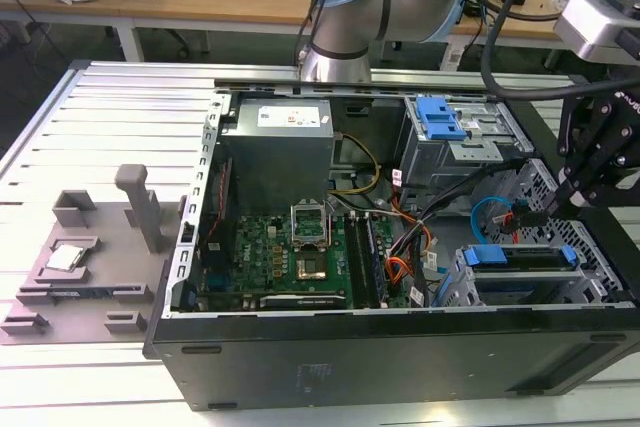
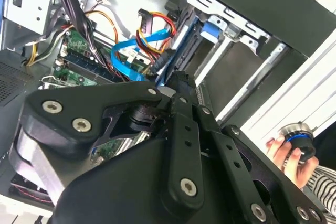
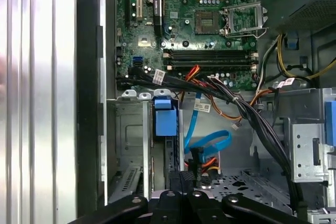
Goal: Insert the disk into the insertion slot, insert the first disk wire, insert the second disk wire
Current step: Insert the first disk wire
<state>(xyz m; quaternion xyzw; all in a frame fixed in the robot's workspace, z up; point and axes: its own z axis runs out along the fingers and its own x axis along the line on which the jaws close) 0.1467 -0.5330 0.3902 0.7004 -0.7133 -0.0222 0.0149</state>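
Note:
The disk, in its blue carrier, sits on edge inside the insertion slot, the perforated cage at the case's front corner on the exterior view's right. The carrier's blue handle and the cage wall appear in the first wrist view. My gripper hangs just above the disk's rear end, shut and empty, beside a black wire connector with red, yellow and orange leads. A blue flat wire loops loose beside it. The second wrist view has the gripper over the disk.
A taller grey bay with a blue latch stands behind the cage. Black cable bundles cross between motherboard and bays. A person's hand holds a round knob outside the case. A grey fixture lies on the slatted table.

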